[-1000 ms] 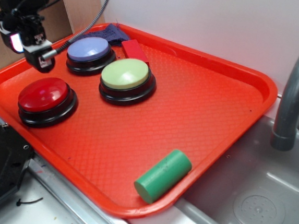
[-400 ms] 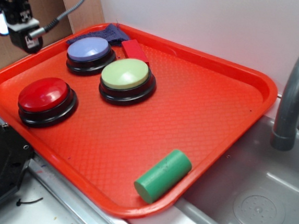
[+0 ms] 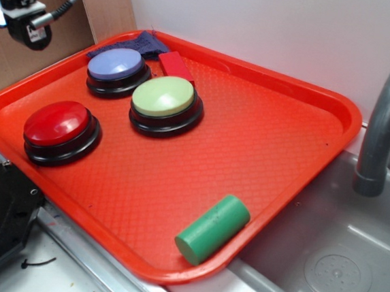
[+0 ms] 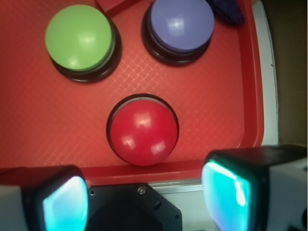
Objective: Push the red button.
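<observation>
The red button, a glossy red dome on a black round base, sits at the front left of the orange-red tray. In the wrist view it lies just below the middle. My gripper hangs high over the tray's left edge, well above and behind the red button, not touching it. In the wrist view the gripper is open and empty; its two fingers glow teal, and the button shows above the gap between them.
A pale green button and a lavender-blue button stand behind the red one. A small red block and a dark blue cloth lie at the back. A green cylinder lies near the front edge. A sink and grey faucet are on the right.
My gripper has risen and moved left, from just left of the lavender-blue button to high over the tray's left edge. The buttons have not moved.
</observation>
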`<move>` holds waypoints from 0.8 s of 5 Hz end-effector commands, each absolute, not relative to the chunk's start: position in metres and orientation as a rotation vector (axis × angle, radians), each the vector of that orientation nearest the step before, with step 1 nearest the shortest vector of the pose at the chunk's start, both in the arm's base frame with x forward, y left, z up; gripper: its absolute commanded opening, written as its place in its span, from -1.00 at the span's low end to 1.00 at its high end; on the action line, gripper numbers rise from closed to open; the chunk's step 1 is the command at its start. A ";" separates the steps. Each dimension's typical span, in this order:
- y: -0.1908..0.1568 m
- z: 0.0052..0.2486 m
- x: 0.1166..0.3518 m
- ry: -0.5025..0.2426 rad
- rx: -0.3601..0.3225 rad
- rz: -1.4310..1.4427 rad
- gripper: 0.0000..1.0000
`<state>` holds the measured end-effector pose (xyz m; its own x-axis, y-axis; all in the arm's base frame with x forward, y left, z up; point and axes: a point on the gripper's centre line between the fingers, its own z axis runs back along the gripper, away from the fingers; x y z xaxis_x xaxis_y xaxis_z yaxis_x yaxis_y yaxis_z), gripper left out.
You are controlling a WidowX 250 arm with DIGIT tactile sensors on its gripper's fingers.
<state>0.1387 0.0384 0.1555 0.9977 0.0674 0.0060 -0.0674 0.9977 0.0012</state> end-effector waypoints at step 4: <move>0.039 0.189 0.158 -0.084 0.005 0.053 1.00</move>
